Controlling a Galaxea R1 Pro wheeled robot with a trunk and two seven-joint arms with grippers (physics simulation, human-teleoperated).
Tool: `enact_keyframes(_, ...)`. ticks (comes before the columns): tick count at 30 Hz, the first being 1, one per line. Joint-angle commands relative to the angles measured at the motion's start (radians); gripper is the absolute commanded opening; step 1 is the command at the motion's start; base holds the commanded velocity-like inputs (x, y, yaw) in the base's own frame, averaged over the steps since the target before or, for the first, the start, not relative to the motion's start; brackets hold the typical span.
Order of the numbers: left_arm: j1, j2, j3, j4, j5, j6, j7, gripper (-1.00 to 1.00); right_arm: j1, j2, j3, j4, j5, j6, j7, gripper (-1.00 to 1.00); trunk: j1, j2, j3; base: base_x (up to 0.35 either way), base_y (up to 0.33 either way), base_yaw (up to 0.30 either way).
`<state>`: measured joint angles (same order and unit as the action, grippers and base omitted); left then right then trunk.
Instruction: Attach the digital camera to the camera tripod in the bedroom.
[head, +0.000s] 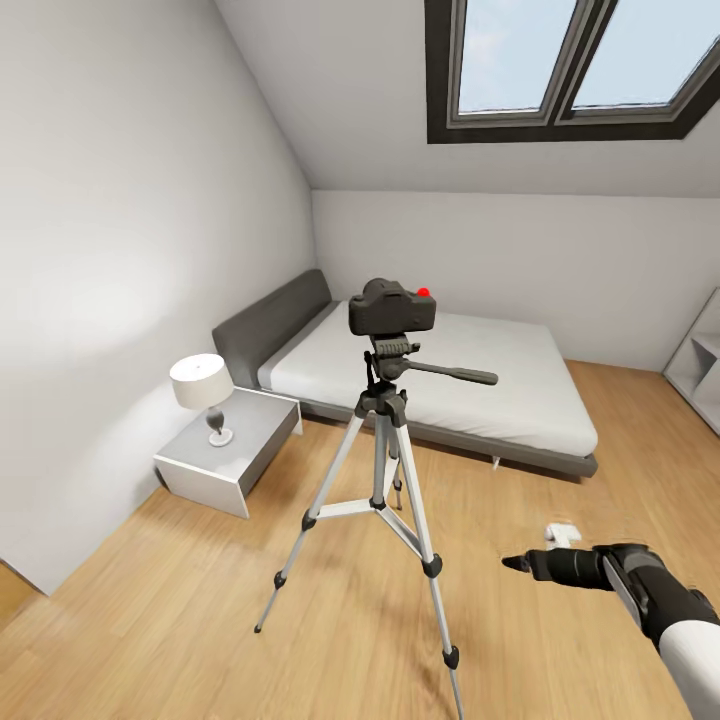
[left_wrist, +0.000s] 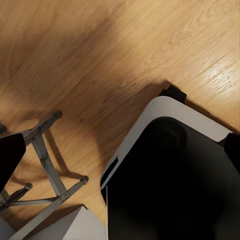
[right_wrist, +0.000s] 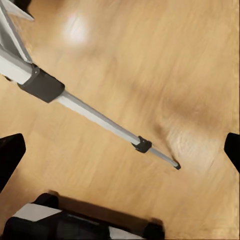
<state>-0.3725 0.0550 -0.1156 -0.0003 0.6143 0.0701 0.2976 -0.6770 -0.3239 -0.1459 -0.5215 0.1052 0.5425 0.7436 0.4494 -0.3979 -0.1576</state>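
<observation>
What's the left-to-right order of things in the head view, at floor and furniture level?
lamp on the nightstand → camera tripod carrying the digital camera → right gripper → white shelf unit

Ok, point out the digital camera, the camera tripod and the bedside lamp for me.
digital camera (head: 391, 309), head view, front of the black body.
camera tripod (head: 379, 470), head view, upper part of a silver leg.
bedside lamp (head: 201, 381), head view, white shade.
</observation>
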Motion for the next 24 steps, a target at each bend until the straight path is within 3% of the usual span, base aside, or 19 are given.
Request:
enact_keyframes(1,-0.001,-0.001,-0.008,0.0,0.005,0.003,0.003,1.0,-0.001,-0.005,-0.007,0.033,0.013,-0.003,-0.014,1.0,0.001,-0.002,-0.002,0.0,0.0,0.0)
enact_keyframes(6,0.004,-0.004,-0.008,0.0,0.005,0.0,0.003,1.0,-0.001,-0.041,-0.007,0.226,0.028,-0.113,-0.113,1.0,0.001,-0.002,-0.002,0.0,0.0,0.0)
enact_keyframes(14,0.007,-0.006,-0.009,0.0,0.004,-0.002,0.003,1.0,-0.001,-0.065,-0.004,0.456,0.032,-0.269,-0.157,1.0,0.001,-0.002,-0.002,0.0,0.0,0.0)
enact_keyframes(24,0.007,-0.006,-0.008,0.0,0.004,-0.004,0.002,1.0,-0.012,-0.072,0.003,0.544,0.033,-0.333,-0.176,1.0,0.001,-0.002,-0.002,0.0,0.0,0.0)
